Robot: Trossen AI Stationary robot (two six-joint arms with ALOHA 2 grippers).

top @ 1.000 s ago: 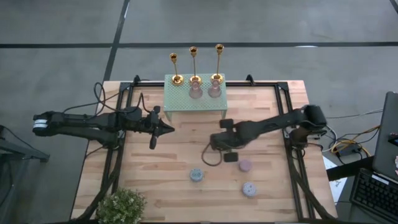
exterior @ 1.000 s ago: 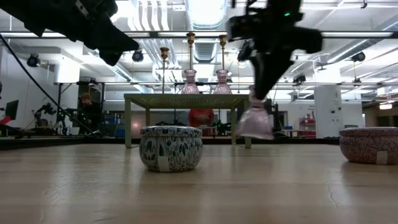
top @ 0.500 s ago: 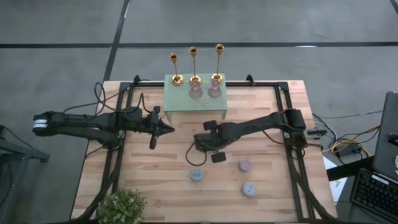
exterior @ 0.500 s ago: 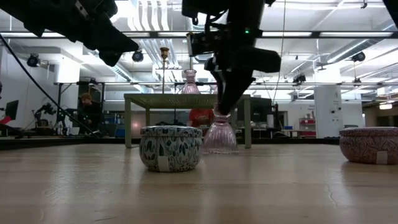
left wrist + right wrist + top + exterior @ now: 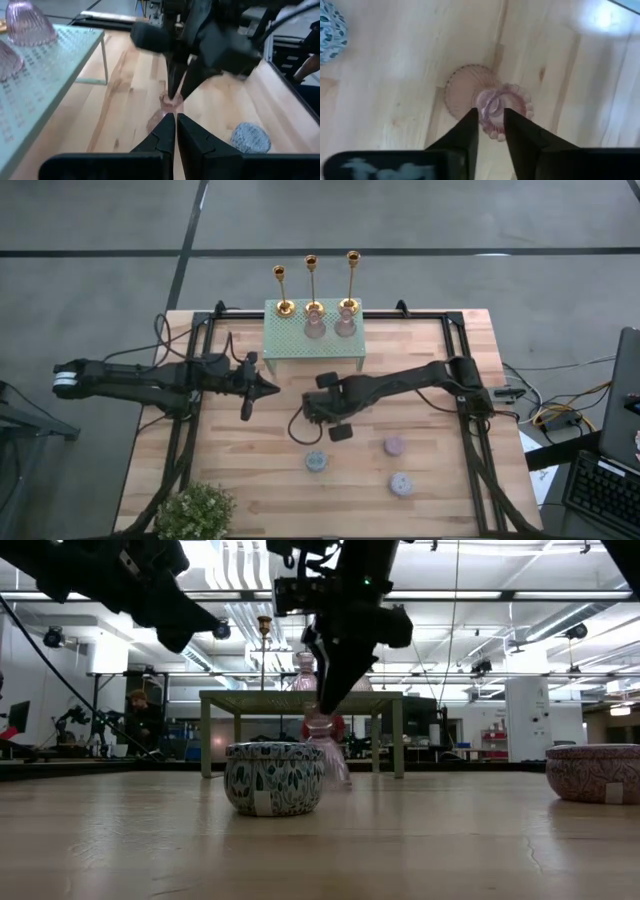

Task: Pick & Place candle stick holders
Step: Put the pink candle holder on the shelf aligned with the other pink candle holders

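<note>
Three gold candle stick holders stand on their round bases along the far edge of a green stand. Two pink glass holders stand on it in front of them. A third pink glass holder is under my right gripper, left of the table's middle, just behind a blue-patterned tin in the low view. That gripper is opening around its top. My left gripper hangs shut above the table's left part, pointing at the right one. My right gripper has the pink glass holder's scalloped top cup between its two fingers. The fingers come steeply from above, slanting from the table's right. The flared base is down at the table, and the holder looks a little tilted under the fingers.
Two more round tins lie near the front, one pinkish and one grey. A potted plant sits at the near left corner. Black frame rails run along both table sides.
My right gripper has gone toward the table's left edge and slightly down with the pink glass holder. The holder hung clear of the table a second ago. Its base is now down on the wood behind the blue-patterned tin.
</note>
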